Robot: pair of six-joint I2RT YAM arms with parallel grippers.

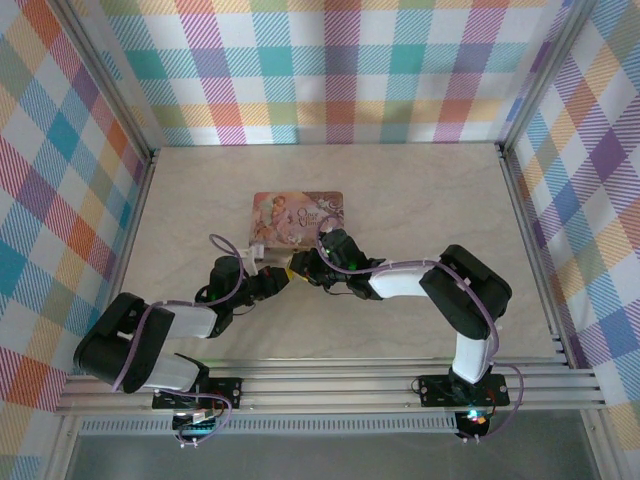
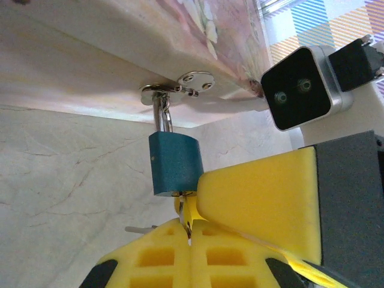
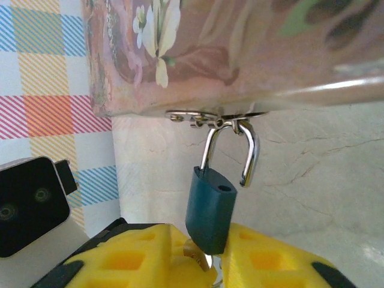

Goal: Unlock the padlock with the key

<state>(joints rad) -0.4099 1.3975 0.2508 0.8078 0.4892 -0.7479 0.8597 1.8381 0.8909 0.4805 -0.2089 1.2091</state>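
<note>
- Apparently almost finished with the task, judging from the right wrist view: seems to need no further turning, perhaps only a letting go.
- Lying flat near the middle of the tabletop, the pink tin box, with both tools gathered at its near edge.
- Hanging from the metal hasp on that near edge, the padlock, with a teal body, between the box and the tools.
- Pointing with its shackle end at the box and its keyhole end toward the tools and the arms; long axis from box to near edge, slightly slanted in the right wrist view.
- Closed about the lower end of the teal body, the right tool, its yellow pads seemingly touching both faces.
- Pressed fully together on the key, the left tool, directly under the keyhole end.
- Already sprung, the shackle: one leg seated in the body, the other lifted free beside its empty hole, yet threaded through the hasp.
- Seated in the keyhole by the look of it, the key, its blade hidden.
</note>
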